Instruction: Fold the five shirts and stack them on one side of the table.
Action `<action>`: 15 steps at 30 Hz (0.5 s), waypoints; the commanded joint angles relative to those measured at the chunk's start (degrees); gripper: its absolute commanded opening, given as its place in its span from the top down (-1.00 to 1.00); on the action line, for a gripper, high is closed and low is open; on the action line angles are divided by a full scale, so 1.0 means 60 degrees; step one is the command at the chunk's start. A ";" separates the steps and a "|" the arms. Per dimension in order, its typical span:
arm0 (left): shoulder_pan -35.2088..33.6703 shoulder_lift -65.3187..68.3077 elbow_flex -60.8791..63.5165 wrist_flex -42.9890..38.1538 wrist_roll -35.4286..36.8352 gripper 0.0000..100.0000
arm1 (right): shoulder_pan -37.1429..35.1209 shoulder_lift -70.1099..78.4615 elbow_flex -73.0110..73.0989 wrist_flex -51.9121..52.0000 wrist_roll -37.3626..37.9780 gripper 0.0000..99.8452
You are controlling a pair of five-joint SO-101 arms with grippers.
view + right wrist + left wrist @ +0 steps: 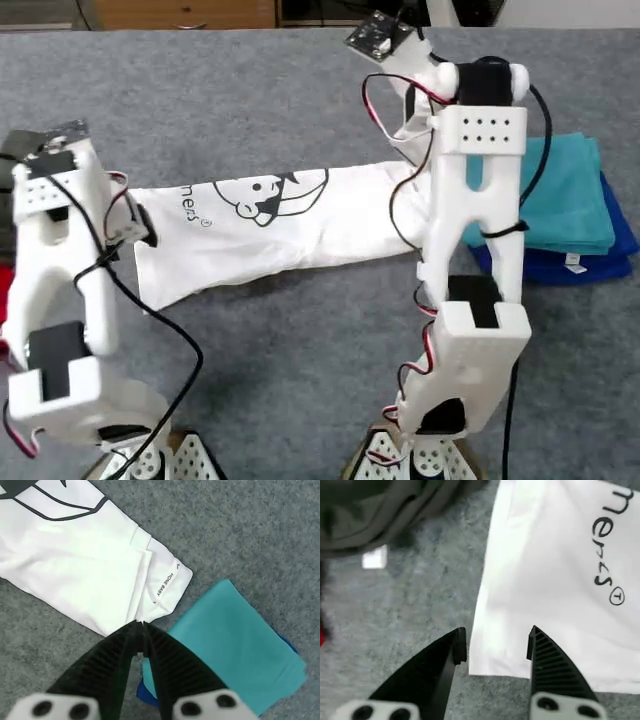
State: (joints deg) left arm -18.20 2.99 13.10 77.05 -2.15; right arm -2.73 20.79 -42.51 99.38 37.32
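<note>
A white shirt (pixel 270 225) with a dark cartoon print lies folded into a long strip across the middle of the table. My left gripper (pixel 496 647) is open, and its jaws stand on either side of the corner of the white shirt (pixel 550 570) at that end. At the other end, my right gripper (pixel 140 627) is shut on nothing, well above the table near the white shirt (pixel 85 565). A folded teal shirt (pixel 565 195) lies on a folded blue shirt (pixel 600 262) at the right side of the table.
A dark grey shirt (pixel 375 507) lies bunched at the table's left edge, with a white tag (pixel 374 558) beside it. A bit of red cloth (pixel 5 290) shows further forward. The teal shirt (pixel 235 640) is close beside my right gripper. Grey cloth (pixel 300 340) covers the table.
</note>
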 commanded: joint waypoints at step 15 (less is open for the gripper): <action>-0.0161 0.2938 -0.0073 -0.1407 0.1363 0.64 | 0.0388 -0.0637 -0.0066 -0.0147 0.0396 1.00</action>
State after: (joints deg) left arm -19.16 18.73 13.54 68.88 4.44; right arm -0.88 20.79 -42.51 99.30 38.99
